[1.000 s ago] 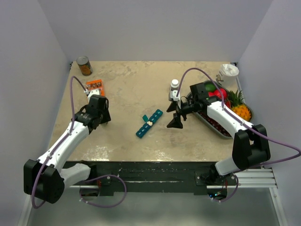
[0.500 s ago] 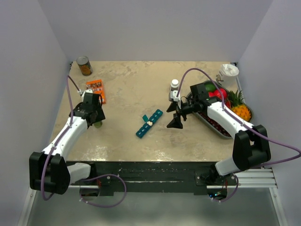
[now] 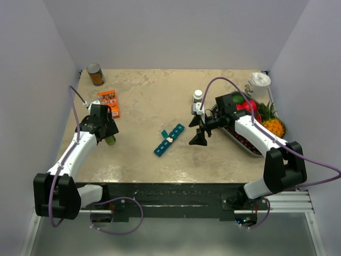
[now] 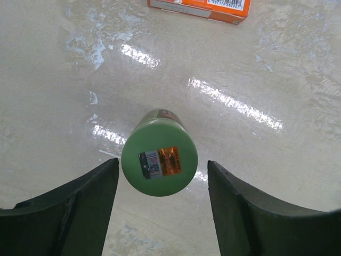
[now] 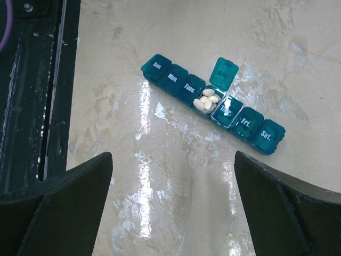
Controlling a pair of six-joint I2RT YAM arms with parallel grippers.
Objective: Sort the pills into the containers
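While my left claw [image 4: 161, 173] stands wide about the green bottle [image 4: 159, 159], its fingers at three and nine o'clock of the cap and touching neither side, I judge the step in hand to be the handling of that bottle. To do it well, the cap should sit centred between the fingers. If I close, both fingers should meet it together so the upright bottle does not tip. If I leave, I should rise straight up so neither finger clips it.

My right claw [image 5: 173, 156] hangs fully spread above the containers [image 5: 189, 86], which lie mid-table at three o'clock of the green bottle, well apart from it. I count one teal strip of seven compartments, with six lids shut and one lid [image 5: 224, 73] up; about five white pills [image 5: 206, 100] lie under the raised one. I also count one orange box [image 4: 200, 6] at twelve o'clock of the green bottle, one white bottle [image 3: 197, 96] and one brown can [image 3: 96, 74].
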